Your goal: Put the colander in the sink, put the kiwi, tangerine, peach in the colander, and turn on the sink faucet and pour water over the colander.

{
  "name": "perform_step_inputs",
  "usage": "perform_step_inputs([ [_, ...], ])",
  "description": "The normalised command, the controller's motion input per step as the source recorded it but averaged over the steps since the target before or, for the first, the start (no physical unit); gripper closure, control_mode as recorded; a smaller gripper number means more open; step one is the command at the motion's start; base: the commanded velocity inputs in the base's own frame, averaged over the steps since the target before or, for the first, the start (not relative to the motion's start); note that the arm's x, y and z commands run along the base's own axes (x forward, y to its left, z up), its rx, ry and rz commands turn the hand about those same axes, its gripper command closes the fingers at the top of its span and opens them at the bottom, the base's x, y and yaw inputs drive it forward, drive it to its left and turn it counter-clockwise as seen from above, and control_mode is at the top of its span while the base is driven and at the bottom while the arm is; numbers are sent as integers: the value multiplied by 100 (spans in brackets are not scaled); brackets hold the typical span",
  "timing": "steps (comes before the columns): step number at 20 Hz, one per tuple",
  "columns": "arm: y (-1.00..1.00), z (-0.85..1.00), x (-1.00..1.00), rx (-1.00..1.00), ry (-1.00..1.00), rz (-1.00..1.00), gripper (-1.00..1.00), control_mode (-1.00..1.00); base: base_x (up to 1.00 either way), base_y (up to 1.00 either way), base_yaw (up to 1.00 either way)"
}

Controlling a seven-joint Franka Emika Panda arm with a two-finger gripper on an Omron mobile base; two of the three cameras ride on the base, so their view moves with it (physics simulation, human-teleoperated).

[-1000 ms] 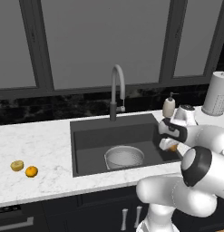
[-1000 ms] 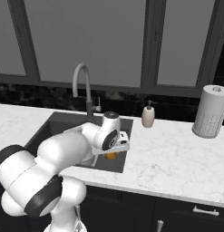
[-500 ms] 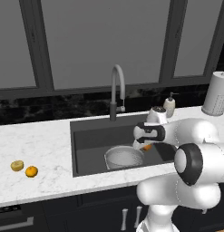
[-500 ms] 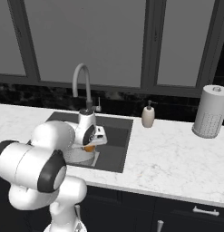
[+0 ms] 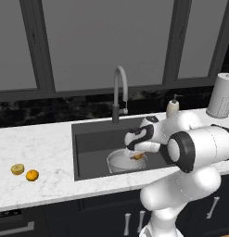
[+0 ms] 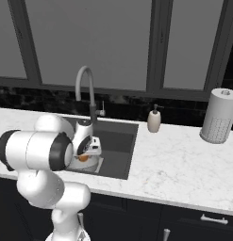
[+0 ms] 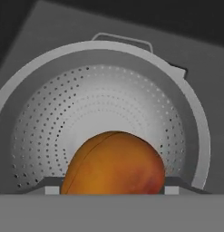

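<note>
Gripper [image 7: 113, 192] clamped on the peach [image 7: 114, 163], hanging directly above the colander [image 7: 50, 113] bowl (colander sits front middle in the sink [image 5: 92, 139]). Straight down from here. Kiwi [image 5: 17, 169], tangerine [image 5: 32, 175] wait far left on counter.

Kitchen: sink [image 5: 90, 139], faucet [image 5: 118, 92], marble counter [image 5: 37, 152], cabinets [image 6: 184, 226].
</note>
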Motion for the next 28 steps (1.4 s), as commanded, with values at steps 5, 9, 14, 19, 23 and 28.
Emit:
perform_step_inputs([
  [5, 27, -52, 9, 11, 3, 0, 100, -100, 0, 0, 0],
  [9, 41, -42, 2, 6, 0, 0, 100, -100, 0, 0, 0],
  [14, 41, -22, 6, 0, 0, 0, -100, -100, 0, 0, 0],
  [19, 11, -8, 18, 0, 0, 0, -100, -100, 0, 0, 0],
  [23, 0, 0, 4, 0, 0, -1, -100, -100, 0, 0, 0],
  [28, -1, 0, 2, 0, 0, -3, -100, -100, 0, 0, 0],
])
